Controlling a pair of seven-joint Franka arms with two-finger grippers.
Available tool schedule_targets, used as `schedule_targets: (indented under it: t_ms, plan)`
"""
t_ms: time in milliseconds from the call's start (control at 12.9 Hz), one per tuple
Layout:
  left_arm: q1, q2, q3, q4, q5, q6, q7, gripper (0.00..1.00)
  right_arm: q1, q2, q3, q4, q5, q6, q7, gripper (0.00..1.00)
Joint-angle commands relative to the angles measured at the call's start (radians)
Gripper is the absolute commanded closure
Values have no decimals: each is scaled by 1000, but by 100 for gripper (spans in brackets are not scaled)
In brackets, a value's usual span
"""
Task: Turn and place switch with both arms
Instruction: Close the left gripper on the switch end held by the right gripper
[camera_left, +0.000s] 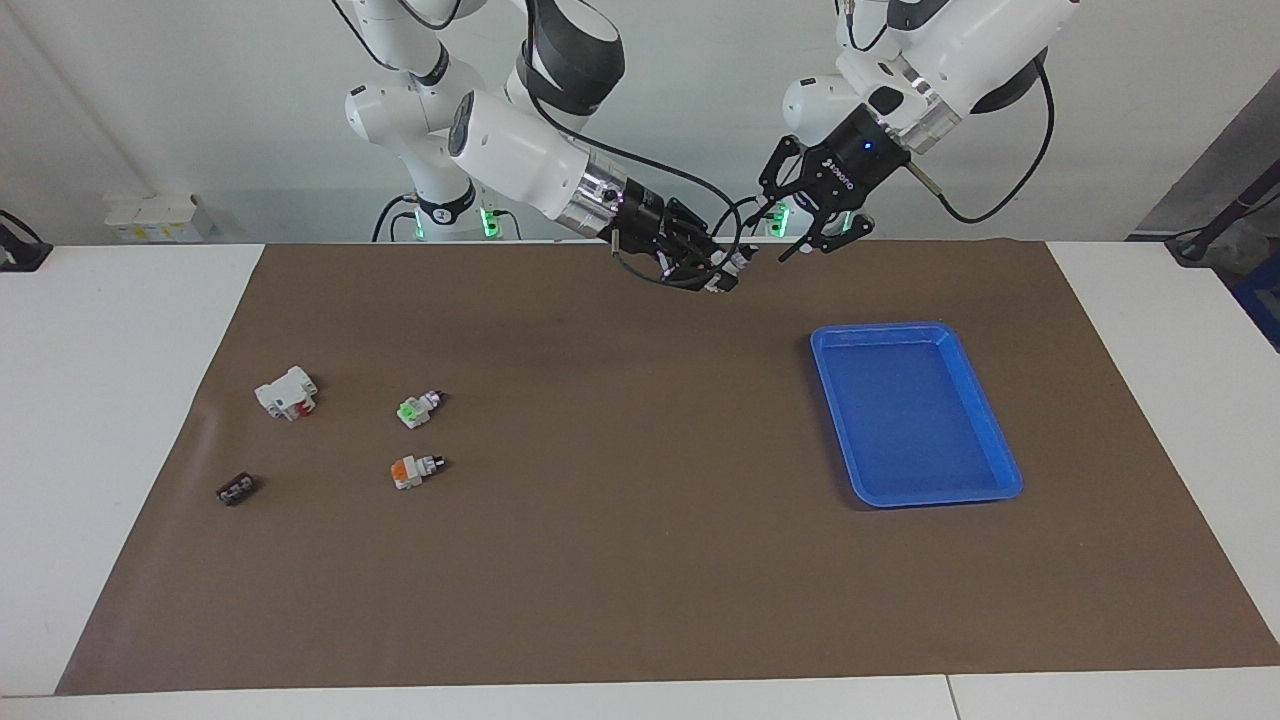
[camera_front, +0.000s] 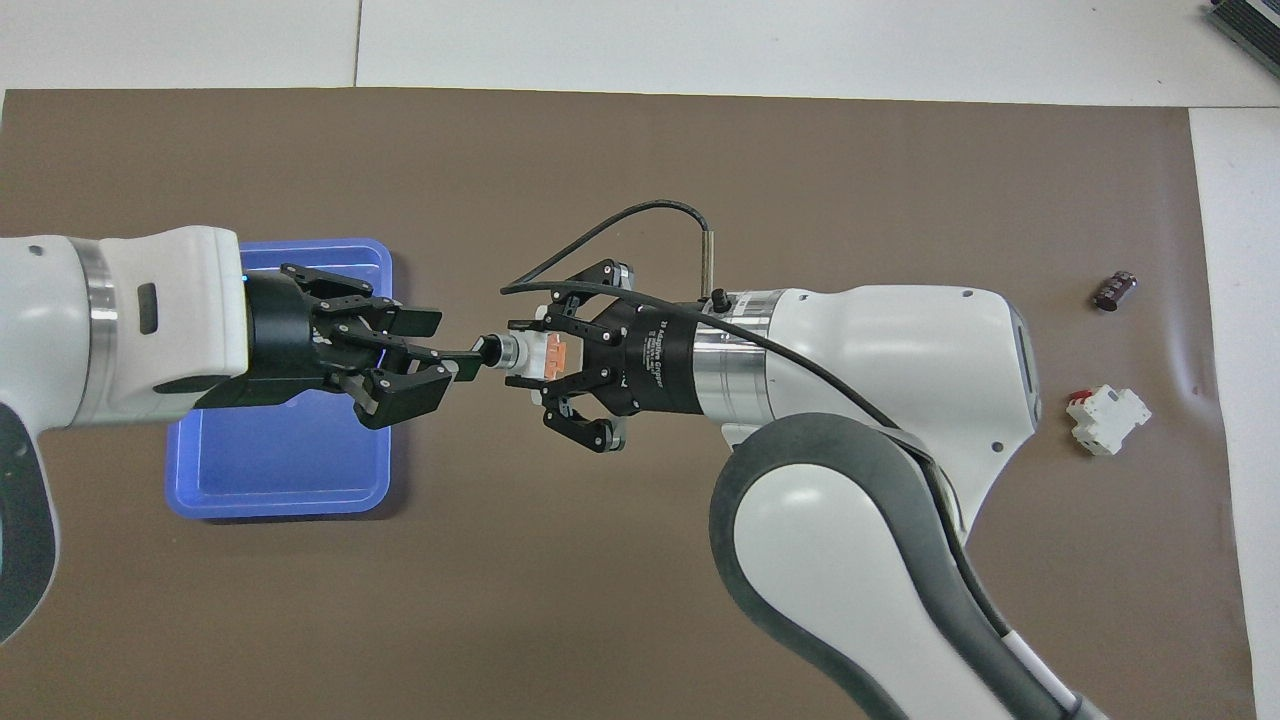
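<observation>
My right gripper (camera_left: 725, 270) (camera_front: 540, 360) is shut on the switch (camera_left: 738, 262) (camera_front: 535, 355) and holds it in the air over the middle of the mat. The white body and orange block sit between its fingers, and the silver-and-black knob points toward my left gripper. My left gripper (camera_left: 820, 242) (camera_front: 440, 358) is open and level with the switch, its fingertips close to the knob. In the facing view a small gap shows between them. A like orange-ended switch (camera_left: 415, 470) lies on the mat toward the right arm's end.
A blue tray (camera_left: 915, 410) (camera_front: 280, 500) lies on the mat toward the left arm's end, partly under my left gripper. A green-ended switch (camera_left: 420, 408), a white block with a red part (camera_left: 287, 392) (camera_front: 1105, 418) and a small dark part (camera_left: 237, 489) (camera_front: 1114, 290) lie toward the right arm's end.
</observation>
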Motion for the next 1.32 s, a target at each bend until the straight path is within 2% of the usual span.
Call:
schedule_targets:
  t_ms: [0, 78, 155, 621, 1086, 1241]
  plan:
    - [9, 0, -4, -17, 1, 20, 34, 45, -8, -8, 2, 2, -22, -17, 8, 100]
    - [9, 24, -4, -8, 1, 5, 66, 53, -8, -8, 2, 2, -22, -17, 8, 100]
    - [8, 30, -4, -5, -1, 17, 80, 57, -8, -8, 2, 2, -22, -17, 8, 100]
    - [8, 35, -7, 12, -16, 2, 81, 58, -8, -8, 2, 2, -22, -17, 8, 100]
    - [4, 32, -13, 27, -33, -69, 81, 58, -8, -8, 2, 2, -22, -17, 8, 100]
    - [-3, 27, -14, 18, -33, -51, 84, 63, -8, -8, 2, 2, -22, -17, 8, 100]
